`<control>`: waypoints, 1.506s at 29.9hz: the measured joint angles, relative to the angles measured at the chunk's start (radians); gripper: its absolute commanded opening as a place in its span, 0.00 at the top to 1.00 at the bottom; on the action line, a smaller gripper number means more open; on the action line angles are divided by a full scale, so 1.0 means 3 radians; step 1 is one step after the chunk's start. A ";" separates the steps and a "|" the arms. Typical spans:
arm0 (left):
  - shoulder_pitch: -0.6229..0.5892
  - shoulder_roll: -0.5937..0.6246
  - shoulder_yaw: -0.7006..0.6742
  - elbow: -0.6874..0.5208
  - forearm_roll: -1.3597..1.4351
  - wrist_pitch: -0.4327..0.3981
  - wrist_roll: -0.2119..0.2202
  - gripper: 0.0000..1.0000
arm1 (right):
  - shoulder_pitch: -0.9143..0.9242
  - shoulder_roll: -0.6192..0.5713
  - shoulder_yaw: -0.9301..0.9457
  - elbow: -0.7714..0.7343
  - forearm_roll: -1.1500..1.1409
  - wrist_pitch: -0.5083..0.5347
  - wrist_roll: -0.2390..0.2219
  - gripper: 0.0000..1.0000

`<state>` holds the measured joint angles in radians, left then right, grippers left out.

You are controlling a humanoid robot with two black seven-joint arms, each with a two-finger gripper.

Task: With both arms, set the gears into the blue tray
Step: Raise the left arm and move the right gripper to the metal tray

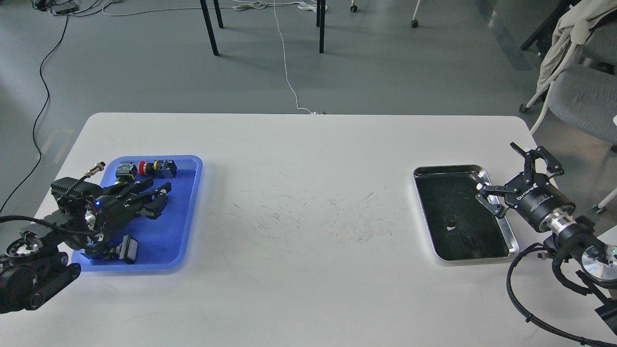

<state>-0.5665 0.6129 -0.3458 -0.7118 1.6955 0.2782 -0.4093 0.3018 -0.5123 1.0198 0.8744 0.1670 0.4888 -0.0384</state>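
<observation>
The blue tray (168, 236) lies at the table's left. My left gripper (163, 195) hovers low over the tray's middle, pointing right, its fingers a little apart and nothing seen between them. On the right, a small black gear (451, 221) rests on the dark bottom of the steel tray (512, 236). My right gripper (495, 166) stands wide open over that tray's right rim, above and to the right of the gear, holding nothing.
Inside the blue tray lie a red push-button switch (143, 167), a dark blue switch block (166, 167) and a black-and-white part (128, 249). A metal connector (95, 169) sticks out from my left arm over its left rim. A grey chair (583, 96) stands beyond the table's right edge.
</observation>
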 measured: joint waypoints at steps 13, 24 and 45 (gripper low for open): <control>-0.0930 -0.0366 -0.0050 -0.0016 -0.2476 -0.0078 0.0276 0.03 | 0.0385 -0.0303 -0.0319 0.0029 -0.0145 0.0000 -0.0006 0.03; -0.1191 -0.0831 -0.0062 -0.0040 -0.5167 -0.1410 0.0748 0.02 | 0.2172 -0.0968 -0.2358 0.0423 -0.1209 0.0000 -0.0035 0.03; -0.1072 -0.0833 -0.0135 -0.0047 -0.5218 -0.1864 0.0798 0.02 | 0.3928 -0.0638 -0.5672 0.1275 -0.3341 -0.0001 -0.0128 0.02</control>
<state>-0.8881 0.3631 -0.3862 -0.7258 0.1300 -0.2811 -0.1700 1.4802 -0.7038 -0.6819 1.2568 -0.8353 0.4886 -0.0767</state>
